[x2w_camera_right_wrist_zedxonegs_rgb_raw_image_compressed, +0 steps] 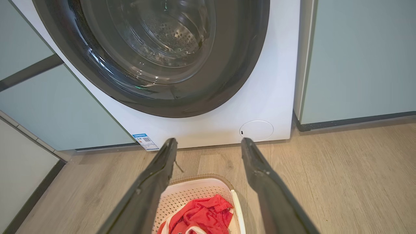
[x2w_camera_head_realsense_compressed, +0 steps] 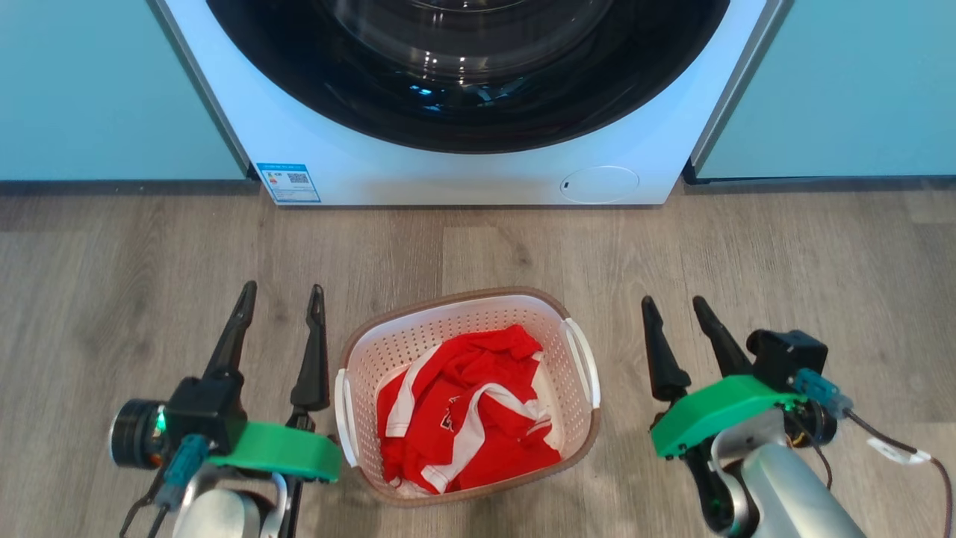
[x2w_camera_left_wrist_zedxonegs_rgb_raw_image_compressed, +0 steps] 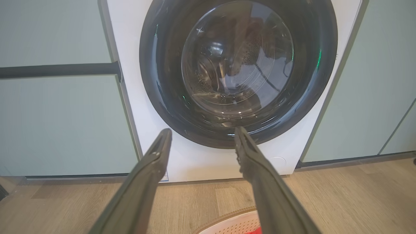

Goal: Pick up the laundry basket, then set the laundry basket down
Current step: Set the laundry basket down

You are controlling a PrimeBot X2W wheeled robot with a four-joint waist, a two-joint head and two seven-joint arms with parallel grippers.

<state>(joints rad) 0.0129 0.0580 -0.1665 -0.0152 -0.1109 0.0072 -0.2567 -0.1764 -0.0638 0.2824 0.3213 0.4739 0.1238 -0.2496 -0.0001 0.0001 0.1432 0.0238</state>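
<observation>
The laundry basket (x2w_camera_head_realsense_compressed: 441, 329) stands on the wood-pattern floor (x2w_camera_head_realsense_compressed: 149, 261) in front of the washing machine (x2w_camera_head_realsense_compressed: 463, 179), apart from it, and holds a red-and-white garment (x2w_camera_head_realsense_compressed: 463, 411). The left gripper (x2w_camera_head_realsense_compressed: 284, 288) is positioned just beside the basket's left handle, jaws spread wide and empty. The right gripper (x2w_camera_head_realsense_compressed: 672, 300) is positioned near the right handle, clear of it, jaws likewise spread and empty.

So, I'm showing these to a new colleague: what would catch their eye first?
The red-and-white garment bunched in the white laundry basket stands out, on the wood floor between the open left pincer and open right pincer. Behind it, the big dark round door of the white washing machine looms at the head view's top.
</observation>
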